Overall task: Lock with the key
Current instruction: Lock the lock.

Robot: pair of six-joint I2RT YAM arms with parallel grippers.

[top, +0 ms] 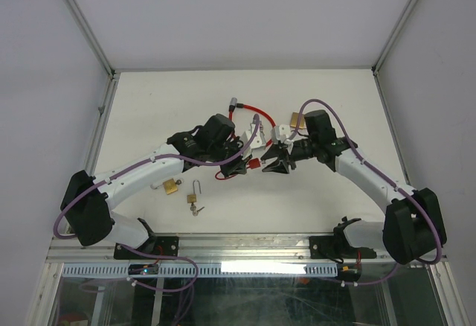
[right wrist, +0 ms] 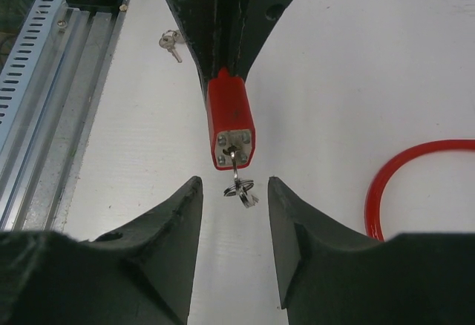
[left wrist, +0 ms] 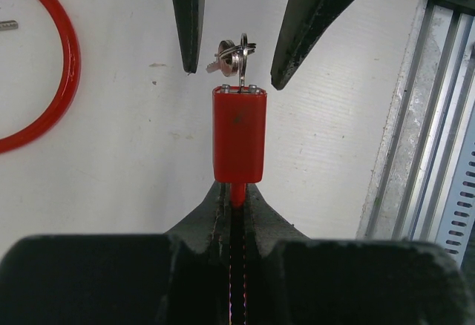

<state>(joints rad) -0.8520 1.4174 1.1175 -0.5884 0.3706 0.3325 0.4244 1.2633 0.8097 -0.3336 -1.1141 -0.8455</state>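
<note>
While raised over the white table (top: 149,103), clamped fully shut: left gripper (left wrist: 236,189), fingers pinching the red stem under the red padlock (left wrist: 239,136) and holding it clear of the surface near mid-table, keyhole end turned toward the opposite arm. Facing it head-on, right gripper (right wrist: 234,185), jaws partly spread and holding nothing. Set one to each side of the key ring (right wrist: 241,190) with a gap on both sides, touching neither ring nor lock body. Seated in the keyhole, key (right wrist: 235,160), ring dangling from it. In the way of the right jaws: only that ring.

Around the meeting point, by size:
- Aluminium rail (right wrist: 52,80) along the near table edge, well apart from the lock.
- Red cable (top: 249,110) looped on the table beyond the grippers, apart from the padlock body.
- Brass padlock (top: 172,186) lying near the left forearm.
- Second brass padlock (top: 297,121) partly hidden behind the right wrist.
- Small padlock (top: 194,192), shackle raised, near the first brass one; also brass.
- Loose keys (top: 196,209) just beside it.

Counted: two arms, two grippers, one red padlock, two brass padlocks, one small brass padlock, one red cable, one key in the lock, one loose bunch, number of keys in it too small to tell.
</note>
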